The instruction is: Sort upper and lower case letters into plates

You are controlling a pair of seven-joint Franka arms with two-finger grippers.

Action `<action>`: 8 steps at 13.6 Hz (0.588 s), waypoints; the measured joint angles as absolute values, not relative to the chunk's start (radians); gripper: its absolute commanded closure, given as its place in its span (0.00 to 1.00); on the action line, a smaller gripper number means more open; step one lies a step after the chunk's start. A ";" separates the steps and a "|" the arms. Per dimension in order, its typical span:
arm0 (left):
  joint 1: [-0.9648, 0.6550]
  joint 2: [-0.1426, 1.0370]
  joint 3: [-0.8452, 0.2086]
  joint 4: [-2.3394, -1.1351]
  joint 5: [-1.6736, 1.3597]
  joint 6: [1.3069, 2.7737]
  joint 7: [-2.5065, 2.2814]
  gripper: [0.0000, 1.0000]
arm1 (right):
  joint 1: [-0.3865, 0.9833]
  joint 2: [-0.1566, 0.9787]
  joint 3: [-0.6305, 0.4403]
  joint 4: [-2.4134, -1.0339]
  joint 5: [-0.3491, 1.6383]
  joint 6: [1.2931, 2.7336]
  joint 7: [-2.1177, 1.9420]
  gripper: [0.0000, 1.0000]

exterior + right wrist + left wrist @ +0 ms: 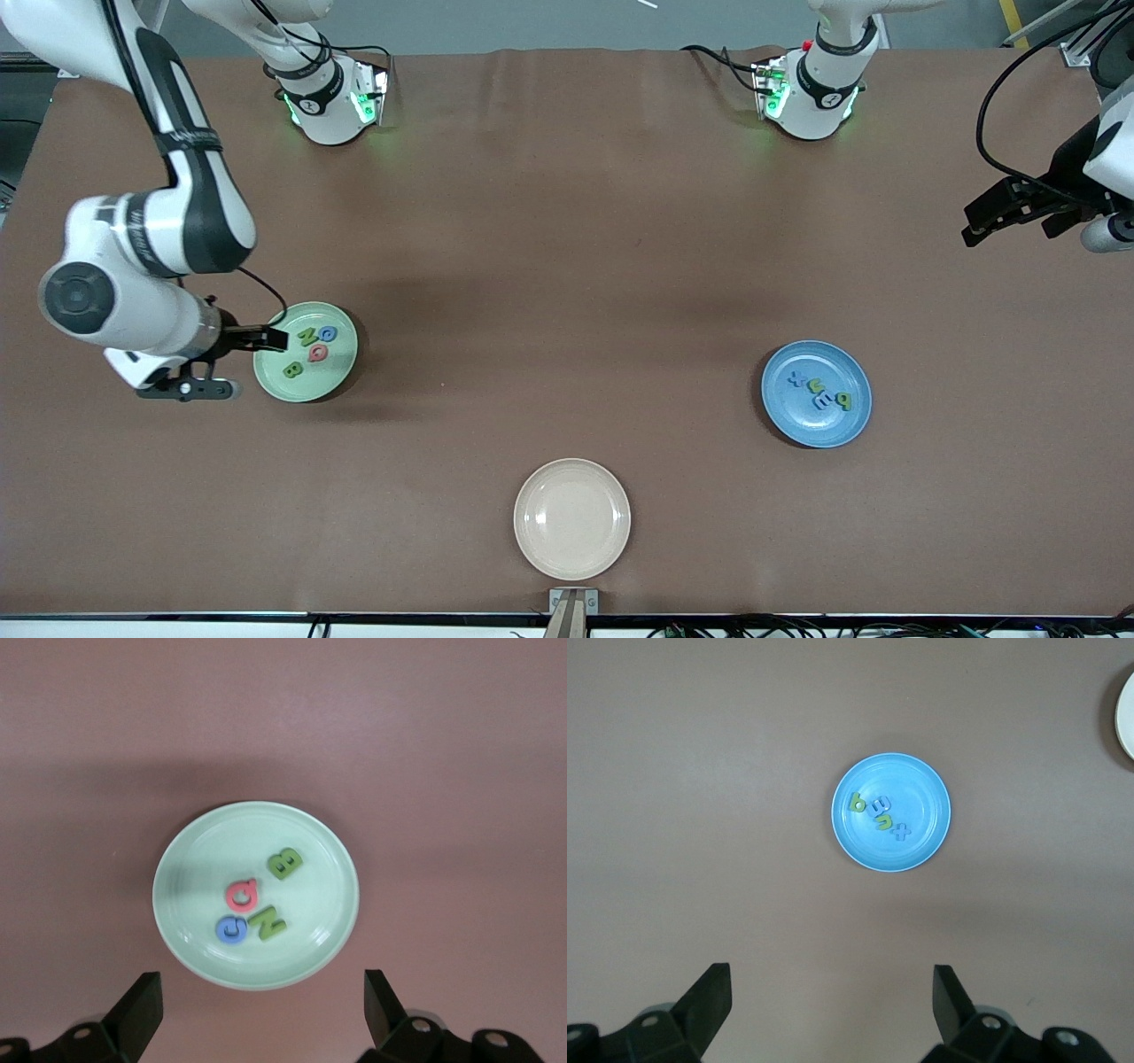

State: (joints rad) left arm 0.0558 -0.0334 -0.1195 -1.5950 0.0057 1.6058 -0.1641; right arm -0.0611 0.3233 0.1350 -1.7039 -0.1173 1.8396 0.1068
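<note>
Brown cloth-covered tabletop [567, 266], bearing three round plates. Pale mint green plate [332, 377] toward the right arm's end, holding four letters: green N [307, 337], blue C [328, 334], pink-red Q [318, 353], green B [291, 369]. Medium blue plate [850, 421] toward the left arm's end, holding four small blue and green letters [821, 392]. Cream-beige plate [572, 518] nearest the front camera. Right gripper [266, 338] over the mint plate's rim, fingers wide apart, gripping nothing. Left gripper [974, 229] waiting aloft at the tabletop's edge, fingers spread, empty.
</note>
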 measured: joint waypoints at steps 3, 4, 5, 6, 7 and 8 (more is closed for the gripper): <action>0.056 -0.033 -0.120 -1.595 0.006 1.603 -0.164 0.00 | -0.068 0.315 0.134 -1.527 -0.118 1.624 0.091 0.00; 0.056 -0.033 -0.120 -1.595 0.006 1.600 -0.164 0.00 | -0.074 0.315 0.134 -1.486 -0.116 1.586 0.090 0.00; 0.056 -0.032 -0.119 -1.595 0.006 1.599 -0.165 0.00 | -0.078 0.315 0.134 -1.457 -0.115 1.567 0.089 0.00; 0.056 -0.033 -0.119 -1.595 0.006 1.598 -0.166 0.00 | -0.081 0.315 0.134 -1.437 -0.114 1.559 0.089 0.00; 0.056 -0.033 -0.119 -1.595 0.006 1.593 -0.167 0.00 | -0.083 0.315 0.134 -1.422 -0.114 1.556 0.089 0.00; 0.056 -0.033 -0.119 -1.595 0.006 1.580 -0.170 0.00 | -0.084 0.315 0.134 -1.412 -0.115 1.556 0.089 0.00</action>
